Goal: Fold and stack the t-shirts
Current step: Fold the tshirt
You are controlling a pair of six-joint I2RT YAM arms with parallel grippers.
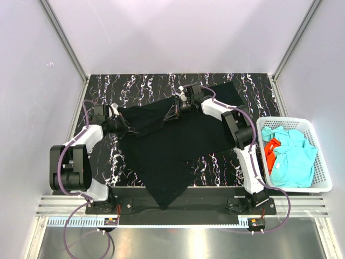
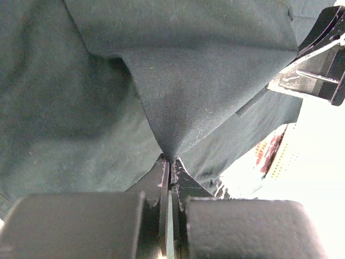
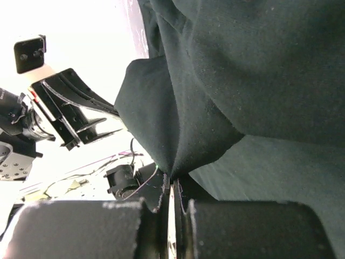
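Clamped shut with the left claw [image 2: 171, 162] on a pinch of black shirt [image 2: 161, 81], the cloth drawn to a point right between the pads. Pressed together likewise at the right claw [image 3: 172, 181], gripping another peak of the same shirt, folds fanning up and out from the tips.

From above: left claw [image 1: 119, 125] at the shirt's left edge, over the left side of the counter [image 1: 221, 164]; right claw [image 1: 171, 114] farther back, near the middle of the far edge, biting into the shirt's upper part. Between the two, cloth bunched and raised off the counter.

Beyond the claws, black shirt [image 1: 167, 148] spread across the middle of the counter, one corner reaching toward the far right corner, a tapering end draped over the near edge between the arm bases.

Just beside the counter's right edge, toward the near right corner: a white basket [image 1: 294, 121], holding crumpled turquoise shirts [image 1: 294, 162] and, against its left wall, an orange shirt [image 1: 271, 152], partly tucked under the turquoise.
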